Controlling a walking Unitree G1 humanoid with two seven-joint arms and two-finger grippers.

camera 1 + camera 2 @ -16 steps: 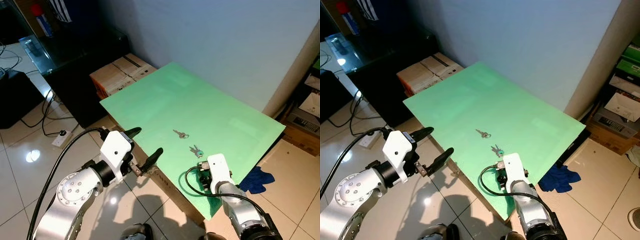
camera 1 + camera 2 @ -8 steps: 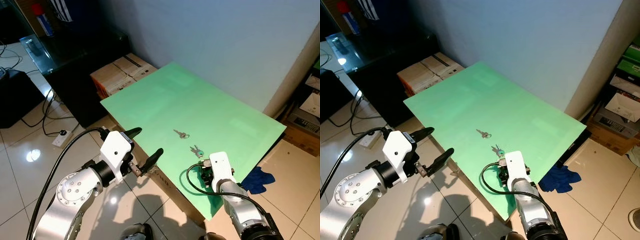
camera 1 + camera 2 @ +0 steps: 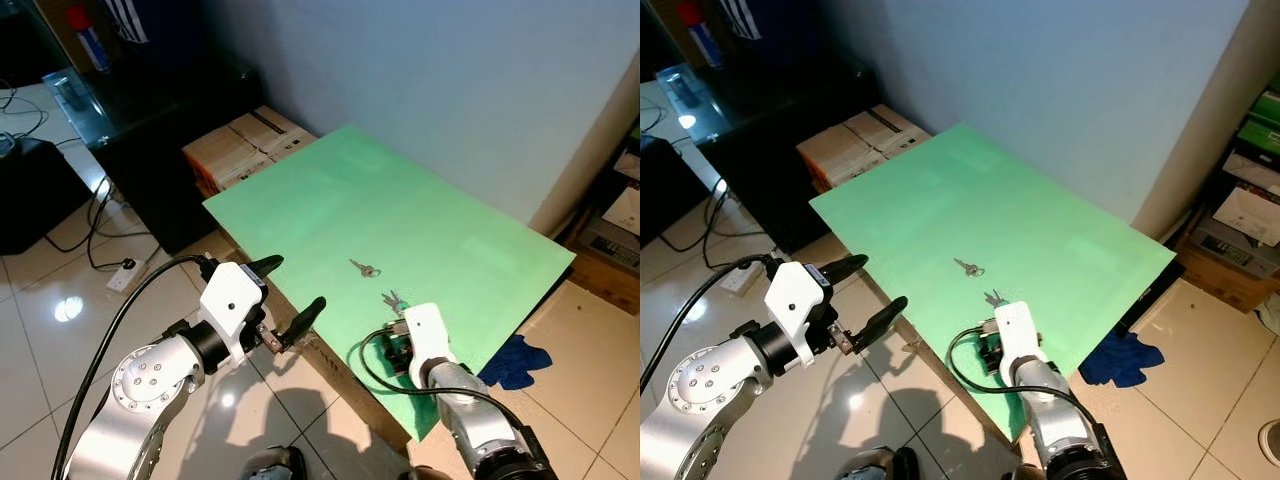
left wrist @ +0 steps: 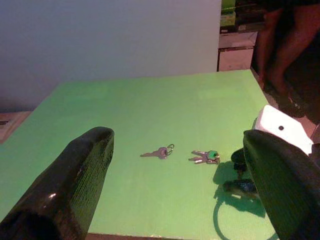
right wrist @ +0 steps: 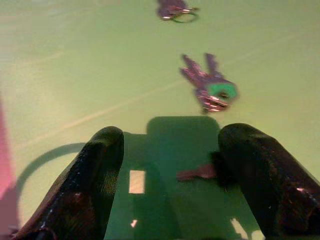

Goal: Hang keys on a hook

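Right gripper (image 5: 170, 170) low over the flat green board (image 3: 330, 200), black fingers spread.
Green-capped key bunch (image 5: 210, 87) lies just ahead of its tips; plain silver key (image 3: 363, 268) farther on; left gripper (image 3: 285, 300) gapes off the board's edge.

Right pincer (image 5: 170, 175) fingers' tips within frame

Two sets of keys lie flat on the green board (image 3: 420, 215), near its near edge. The farther set — a silver key on a small ring (image 3: 364, 268) — rests alone toward the board's middle. The nearer set (image 4: 205, 156) lies just right of it, its keys fanned apart and one capped in green. The two sets are close together — not touching.
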